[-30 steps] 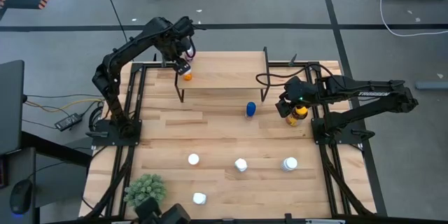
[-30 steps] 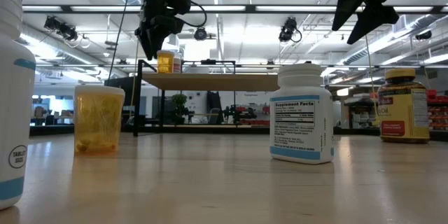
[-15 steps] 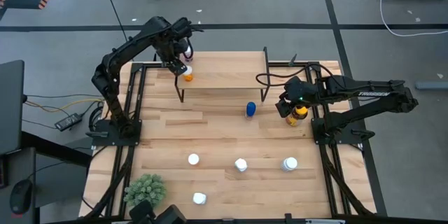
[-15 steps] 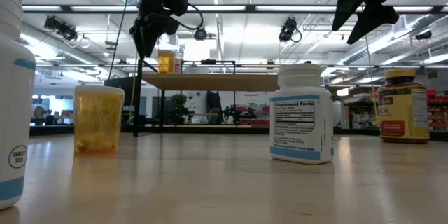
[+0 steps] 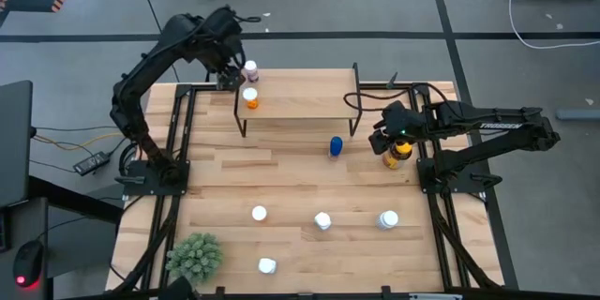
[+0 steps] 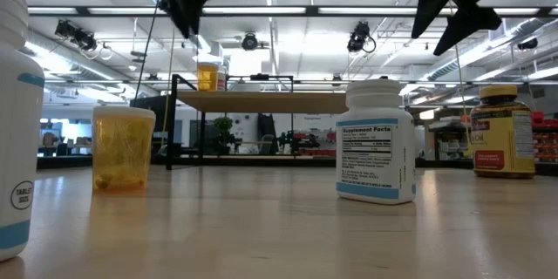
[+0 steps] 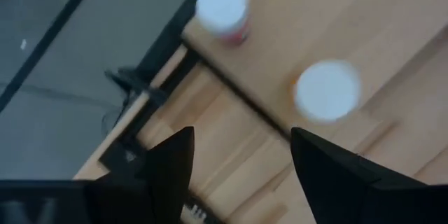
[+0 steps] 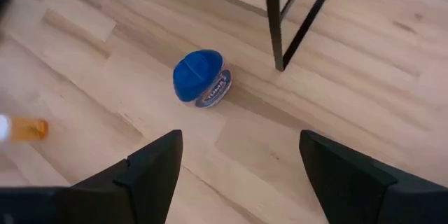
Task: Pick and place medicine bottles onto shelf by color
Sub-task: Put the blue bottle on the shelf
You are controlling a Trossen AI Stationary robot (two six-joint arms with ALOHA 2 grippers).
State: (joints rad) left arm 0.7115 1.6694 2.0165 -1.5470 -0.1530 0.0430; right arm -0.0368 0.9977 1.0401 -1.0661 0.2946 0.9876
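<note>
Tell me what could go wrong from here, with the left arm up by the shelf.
The left gripper, open, is close to the pinkish bottle and orange bottle near the shelf edge; a careless swing could topple either. The right gripper hovers open above the amber bottle, so lowering may clip it.

The light-wood shelf stands at the table's far edge, carrying a pinkish bottle and an orange bottle at its left end. On the tabletop lie a blue bottle, an amber yellow-capped bottle, four white-capped bottles and a green spiky plant.
</note>
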